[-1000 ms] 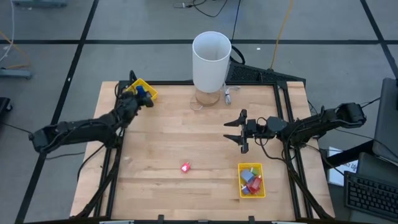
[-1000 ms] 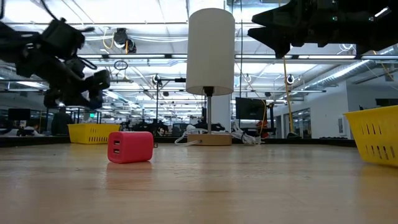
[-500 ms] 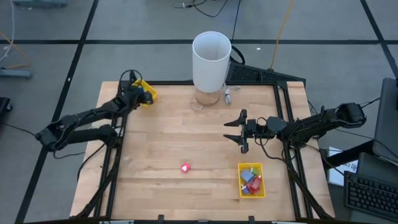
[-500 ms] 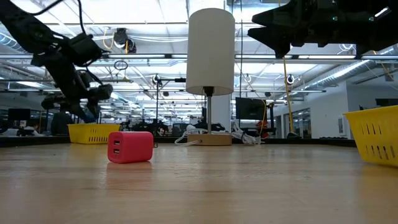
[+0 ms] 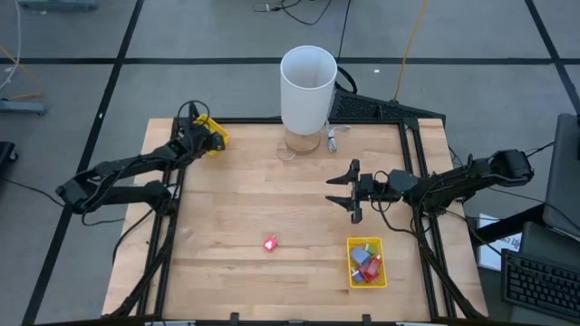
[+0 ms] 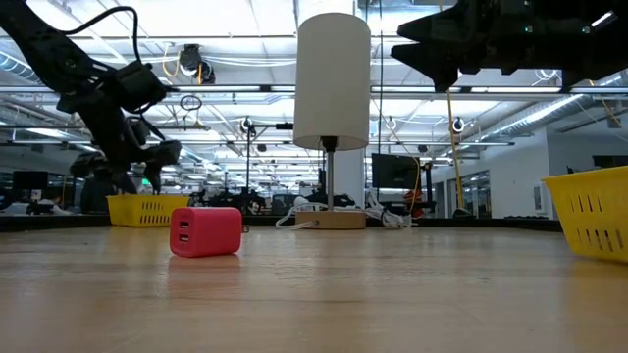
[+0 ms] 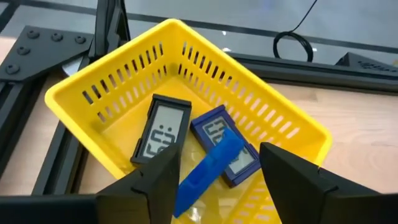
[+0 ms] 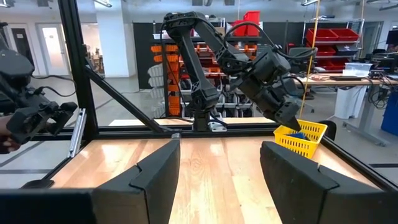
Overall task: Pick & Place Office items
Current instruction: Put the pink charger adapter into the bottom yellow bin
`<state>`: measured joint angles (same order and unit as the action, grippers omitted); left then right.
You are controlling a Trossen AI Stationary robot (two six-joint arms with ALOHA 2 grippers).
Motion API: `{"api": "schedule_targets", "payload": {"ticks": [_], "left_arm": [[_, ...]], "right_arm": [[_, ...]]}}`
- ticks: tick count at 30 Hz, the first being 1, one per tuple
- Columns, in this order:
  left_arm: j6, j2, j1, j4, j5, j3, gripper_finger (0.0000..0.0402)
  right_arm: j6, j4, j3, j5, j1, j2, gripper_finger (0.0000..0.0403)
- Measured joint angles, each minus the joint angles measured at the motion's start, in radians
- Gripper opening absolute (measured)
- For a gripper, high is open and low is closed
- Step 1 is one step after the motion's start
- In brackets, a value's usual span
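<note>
The far-left yellow tray (image 5: pixel 212 134) (image 7: pixel 174 28) holds a black-framed piece (image 7: pixel 163 127), a blue-framed piece (image 7: pixel 211 127) and a blue bar (image 7: pixel 208 171). The bar leans slantwise on the blue-framed piece. My left gripper (image 5: pixel 199 139) (image 7: pixel 219 149) hangs open over this tray, tipped down, a finger on either side of the bar; I see no touch. A red block (image 5: pixel 270 243) (image 6: pixel 205 231) rests flat on the table. My right gripper (image 5: pixel 352 190) (image 8: pixel 221 146) waits open and level above the table's right half, with nothing between its fingers.
A tall white cylinder (image 5: pixel 307 88) stands on a wooden base at the far middle. A second yellow tray (image 5: pixel 366 263) with several coloured pieces sits near the front right. Bare wood lies around the red block. Black frame rails run along the table's sides.
My left gripper has swung toward the table's far left corner and tipped downward, ending over the far-left yellow tray. Most of this happened early in the second; since then it has hardly moved. The red block has stayed where it was.
</note>
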<state>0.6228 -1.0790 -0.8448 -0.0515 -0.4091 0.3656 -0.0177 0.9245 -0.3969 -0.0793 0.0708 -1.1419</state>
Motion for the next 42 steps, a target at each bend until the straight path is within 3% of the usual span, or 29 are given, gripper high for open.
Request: {"api": "schedule_targets", "payload": {"ticks": [5, 14, 19, 27, 35, 39, 42], "left_arm": [[-0.046, 0.018, 0.0, 0.003, 0.04, 0.0, 0.0226], [-0.066, 0.17, 0.068, 0.004, 0.328, 0.0, 0.0208], [-0.117, 0.259, 0.263, 0.036, 0.338, 0.0, 0.0195], [-0.185, 0.27, 0.675, 0.276, 0.331, -0.001, 0.0171], [-0.125, 0.206, 0.956, 0.39, 0.347, -0.001, 0.0152], [-0.064, 0.114, 1.05, 0.454, 0.379, -0.001, 0.0156], [-0.02, 0.017, 1.11, 0.591, 0.404, -0.001, 0.0165]], "right_arm": [[0.0, -0.003, 0.0, 0.001, 0.0, 0.0, 0.0212], [0.0, -0.003, 0.0, 0.001, 0.0, 0.0, 0.0212], [0.0, -0.003, 0.0, 0.001, 0.0, 0.0, 0.0212], [-0.023, -0.012, 0.0, 0.004, 0.008, 0.004, 0.0212], [-0.024, -0.098, 0.001, 0.036, 0.019, 0.099, 0.0211], [-0.024, -0.132, 0.001, 0.036, 0.019, 0.141, 0.0211], [-0.024, -0.142, 0.001, 0.036, 0.019, 0.15, 0.021]]}}
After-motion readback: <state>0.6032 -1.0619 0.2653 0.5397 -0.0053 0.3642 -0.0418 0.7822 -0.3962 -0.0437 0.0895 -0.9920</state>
